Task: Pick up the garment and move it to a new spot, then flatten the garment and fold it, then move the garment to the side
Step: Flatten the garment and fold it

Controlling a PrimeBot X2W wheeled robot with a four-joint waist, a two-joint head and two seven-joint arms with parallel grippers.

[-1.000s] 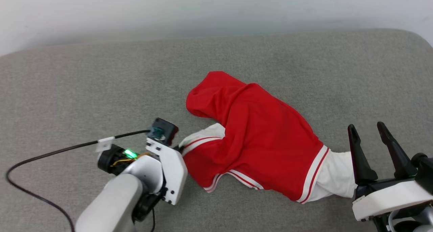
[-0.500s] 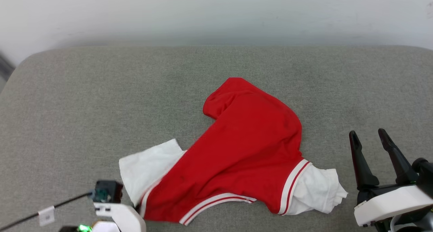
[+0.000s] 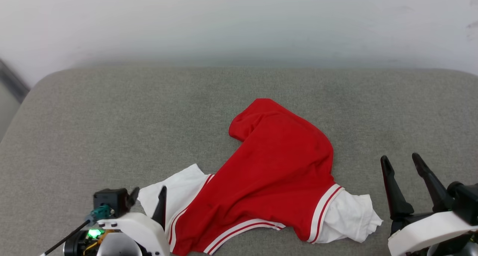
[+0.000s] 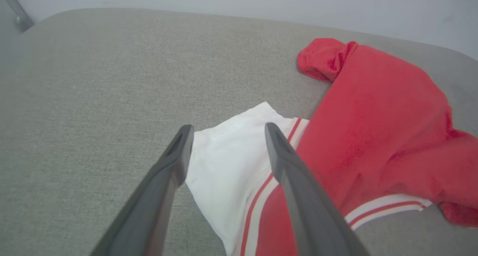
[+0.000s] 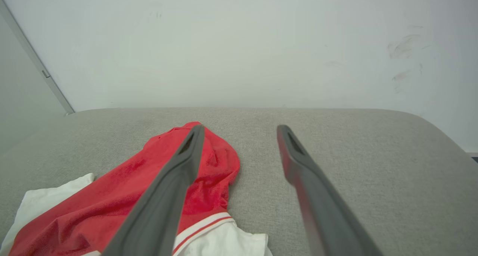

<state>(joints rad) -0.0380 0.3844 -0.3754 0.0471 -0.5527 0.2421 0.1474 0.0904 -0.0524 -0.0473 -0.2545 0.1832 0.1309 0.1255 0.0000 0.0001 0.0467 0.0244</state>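
Grey woven fabric covers the broad padded surface (image 3: 112, 118) (image 4: 93, 80) (image 5: 354, 155) under the garment (image 3: 276, 166) (image 4: 373, 129) (image 5: 112, 196), and a pale wall (image 3: 239, 24) (image 5: 239, 43) rises beyond the garment's far end. The garment lies crumpled on this padding, a little right of its middle and towards the near edge. Its red body is bunched into a rounded lump at the far end, and red-white striped trim runs along its near side. One white sleeve (image 3: 175, 185) (image 4: 231, 162) spreads flat from the garment's left end, and the other white sleeve (image 3: 351, 218) is rumpled at its right end. The right gripper (image 3: 400, 159) (image 5: 241, 129) stands just beside that rumpled sleeve, apart from the garment, its two dark fingers spread with nothing between them. The left gripper (image 3: 147, 202) (image 4: 227, 131) sits at the garment's left end with its fingers released and spread. In the left wrist view they straddle the flat white sleeve without pinching it; whether they touch the cloth cannot be told. A thin black cable (image 3: 63, 239) trails from that gripper's wrist, away from the garment.
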